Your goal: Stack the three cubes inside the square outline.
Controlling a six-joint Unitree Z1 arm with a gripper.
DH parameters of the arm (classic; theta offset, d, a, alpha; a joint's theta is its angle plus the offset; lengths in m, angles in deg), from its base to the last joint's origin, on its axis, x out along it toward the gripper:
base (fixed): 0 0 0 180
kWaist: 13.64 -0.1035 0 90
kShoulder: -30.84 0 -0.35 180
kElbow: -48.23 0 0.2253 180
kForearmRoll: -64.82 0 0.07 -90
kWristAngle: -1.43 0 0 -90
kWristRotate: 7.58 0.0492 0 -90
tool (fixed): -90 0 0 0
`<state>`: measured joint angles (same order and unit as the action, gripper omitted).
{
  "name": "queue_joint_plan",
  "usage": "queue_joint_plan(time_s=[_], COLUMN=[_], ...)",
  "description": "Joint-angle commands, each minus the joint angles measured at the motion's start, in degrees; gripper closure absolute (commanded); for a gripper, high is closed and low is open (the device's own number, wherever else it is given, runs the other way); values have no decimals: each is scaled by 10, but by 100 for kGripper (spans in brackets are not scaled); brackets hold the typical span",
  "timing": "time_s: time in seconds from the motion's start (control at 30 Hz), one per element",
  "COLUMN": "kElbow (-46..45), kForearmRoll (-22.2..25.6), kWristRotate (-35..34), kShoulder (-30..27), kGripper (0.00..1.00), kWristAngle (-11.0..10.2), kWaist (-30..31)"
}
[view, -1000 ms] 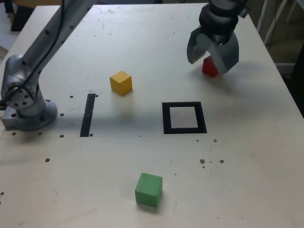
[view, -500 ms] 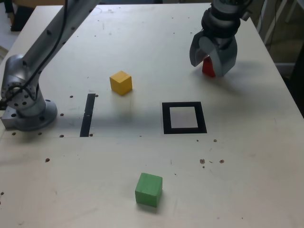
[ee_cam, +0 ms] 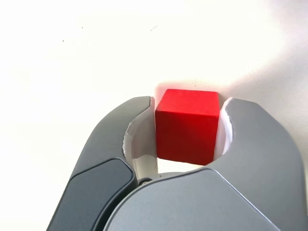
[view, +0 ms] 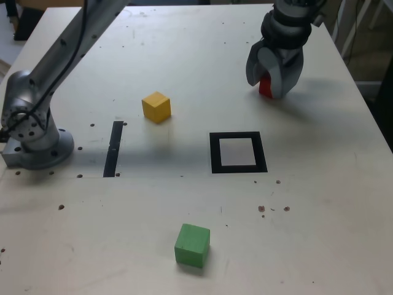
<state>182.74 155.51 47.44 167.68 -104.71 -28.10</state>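
Note:
The red cube rests on the table at the back of the exterior view's right, and my gripper is shut on it. In the wrist view the red cube sits between the grey jaws of my gripper, which press on its two sides. The yellow cube stands alone left of centre. Near the front edge is the green cube. The square outline lies in the middle with nothing inside it, nearer the camera than the gripper.
A thin black strip lies on the table left of the outline. The arm's grey base is bolted at the exterior view's left, and the arm reaches across the back. The table's right edge runs to the right of the gripper.
The jaws stood wide around the red cube a second ago and have come together onto its sides. The cube has stayed on the table.

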Motion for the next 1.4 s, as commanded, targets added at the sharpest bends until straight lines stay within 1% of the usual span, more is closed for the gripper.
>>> queue_joint_plan(time_s=[0.0, 0.17, 0.3, 0.5, 0.6, 0.7, 0.77, 0.9, 1.0, 1.13, 1.23, 1.37], kElbow=[1, 1, 2, -2, -14, -40, -65, -116, -154, -204, -227, -243], kForearmRoll=[-2, 6, 33, 94, 119, 128, 127, 111, 89, 62, 51, 40], kWristRotate=[1, -6, -24, -76, -121, -177, -217, -295, -346, -427, -483, -530], kShoulder=[3, 1, -15, -88, -124, -153, -169, -192, -204, -224, -232, -236], kGripper=[67, 67, 67, 67, 67, 67, 67, 67, 67, 67, 67, 67], kWristAngle=[0, 0, -3, -14, -13, -8, -3, 24, 43, 52, 58, 73], kWaist=[0, 0, 3, 27, 47, 70, 85, 112, 126, 149, 169, 196])
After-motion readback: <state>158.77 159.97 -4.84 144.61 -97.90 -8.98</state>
